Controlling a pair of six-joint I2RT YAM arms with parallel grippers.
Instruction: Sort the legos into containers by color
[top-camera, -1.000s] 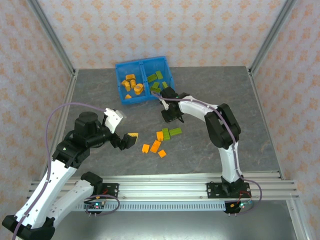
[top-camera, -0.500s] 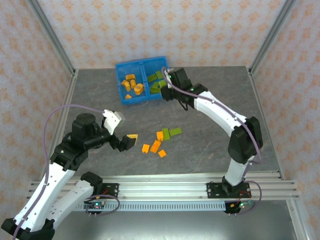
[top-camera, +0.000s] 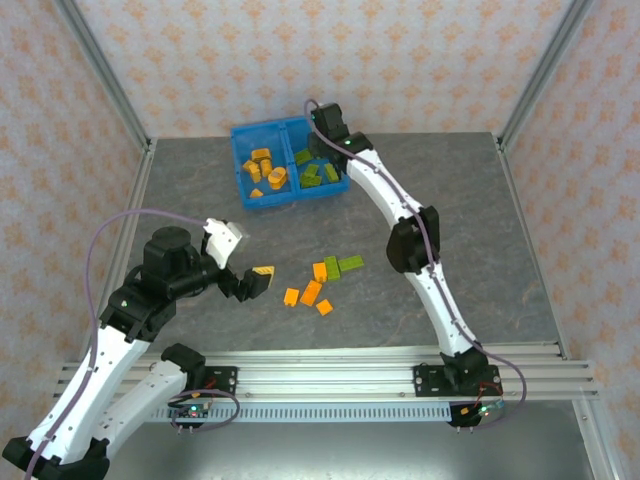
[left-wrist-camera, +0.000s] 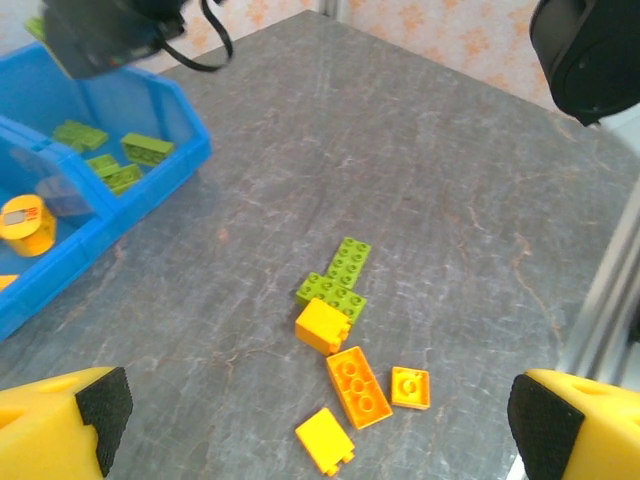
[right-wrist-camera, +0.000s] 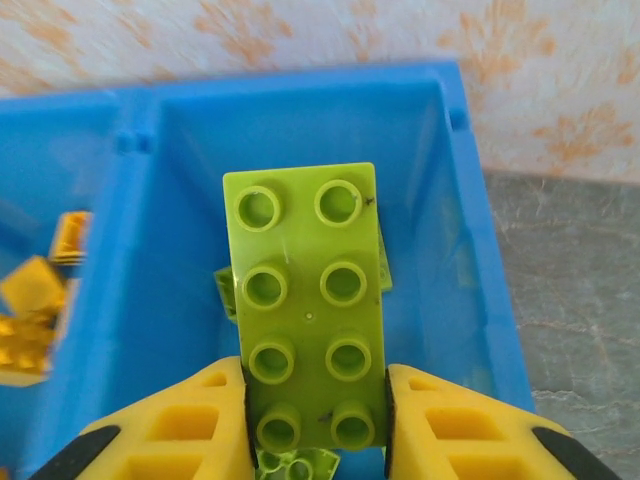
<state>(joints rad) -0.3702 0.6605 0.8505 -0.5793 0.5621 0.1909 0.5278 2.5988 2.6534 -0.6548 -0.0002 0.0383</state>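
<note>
My right gripper (right-wrist-camera: 315, 400) is shut on a lime green two-by-four lego (right-wrist-camera: 305, 300), studs facing the camera, and holds it over the right compartment of the blue bin (right-wrist-camera: 300, 100). In the top view this gripper (top-camera: 320, 148) hangs above the bin (top-camera: 240, 135), whose right side holds green legos (top-camera: 315, 172) and whose left side holds orange ones (top-camera: 265, 170). On the table lie two green legos (left-wrist-camera: 340, 275) touching an orange block (left-wrist-camera: 322, 325), with three more orange pieces (left-wrist-camera: 358, 385) close by. My left gripper (top-camera: 248, 262) hovers open left of that cluster (top-camera: 320, 280), holding nothing.
Patterned walls with metal corner posts (top-camera: 110, 90) surround the grey table. The right arm's long link (top-camera: 405, 215) stretches over the table just right of the loose cluster. A round orange piece with a label (left-wrist-camera: 25, 222) lies in the left compartment.
The right arm has swung from the table's middle up and back to above the bin's right compartment, carrying the green lego. The left arm has barely moved.
</note>
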